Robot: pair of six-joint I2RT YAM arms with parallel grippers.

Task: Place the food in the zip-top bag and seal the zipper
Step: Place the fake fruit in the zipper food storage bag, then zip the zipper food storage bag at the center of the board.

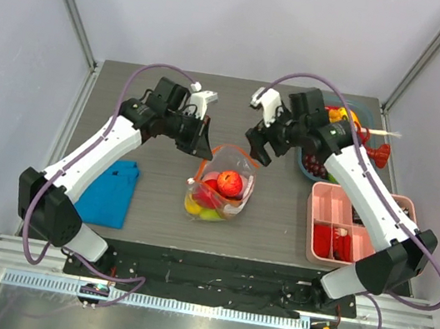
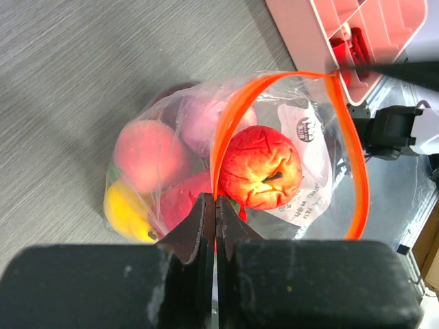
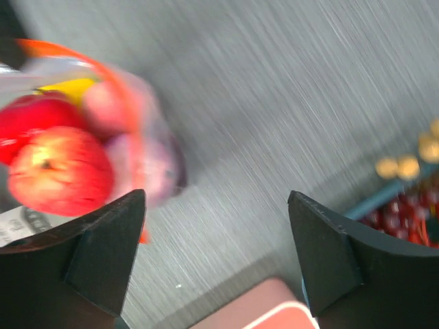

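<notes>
Clear zip-top bag (image 1: 238, 206) at centre of tabletop (image 1: 154, 204), mouth open, holding red toy apple (image 2: 260, 168) and other toy fruit; left gripper (image 2: 216, 223) pinching its orange zipper (image 2: 223, 144); right gripper (image 3: 216, 205) spread wide, empty, near bag.

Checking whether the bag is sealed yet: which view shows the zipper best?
Left wrist: the zipper loops open, sharp, pinched by the left end effector. Top external shows only a small orange edge; right wrist, a blurred streak.
</notes>
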